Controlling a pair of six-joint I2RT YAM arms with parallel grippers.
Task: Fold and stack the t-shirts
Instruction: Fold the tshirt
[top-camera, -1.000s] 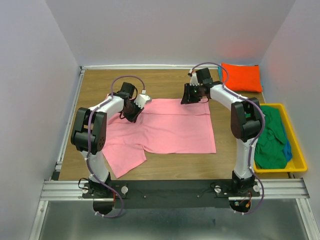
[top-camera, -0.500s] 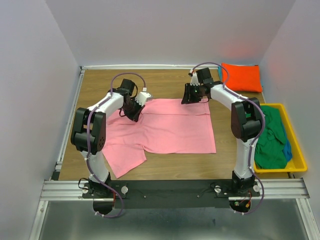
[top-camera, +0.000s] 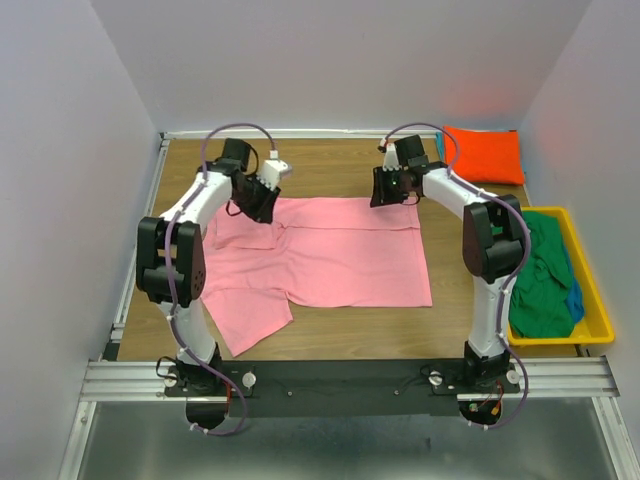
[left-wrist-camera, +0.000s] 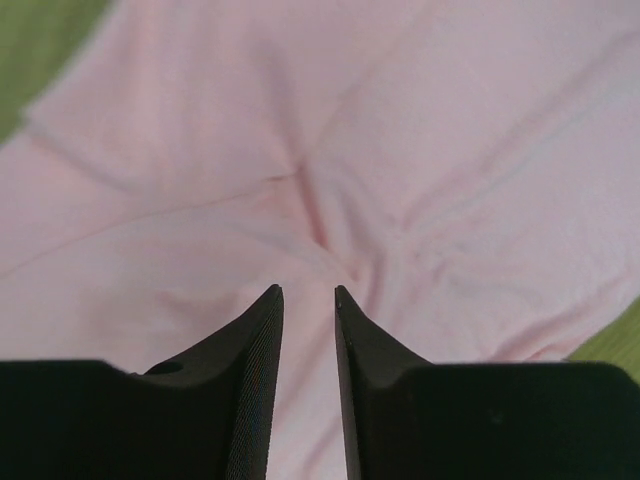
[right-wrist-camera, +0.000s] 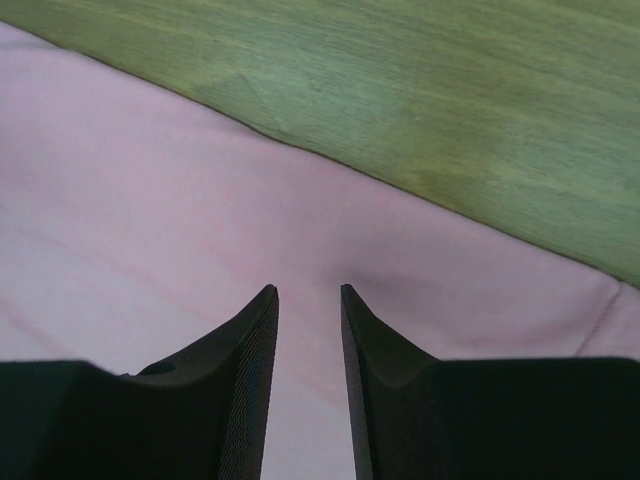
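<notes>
The pink t-shirt (top-camera: 340, 250) lies spread on the table, with its far left part folded over. My left gripper (top-camera: 256, 200) is raised above the shirt's far left shoulder; in the left wrist view (left-wrist-camera: 308, 290) its jaws are slightly open, and creases in the pink cloth (left-wrist-camera: 300, 180) lie beyond the tips. My right gripper (top-camera: 392, 192) is at the shirt's far right edge, its jaws (right-wrist-camera: 308, 290) slightly open over smooth pink cloth (right-wrist-camera: 150, 200). The folded orange t-shirt (top-camera: 484, 154) lies at the far right. Green (top-camera: 540, 280) and blue (top-camera: 576, 300) shirts lie in the bin.
The yellow plastic bin (top-camera: 592, 300) stands along the table's right edge. Bare wood tabletop (top-camera: 320, 165) lies beyond the pink shirt, also in the right wrist view (right-wrist-camera: 450, 110). Grey walls close in the left, back and right sides.
My left gripper has moved up. My right gripper has shifted slightly right along the far edge.
</notes>
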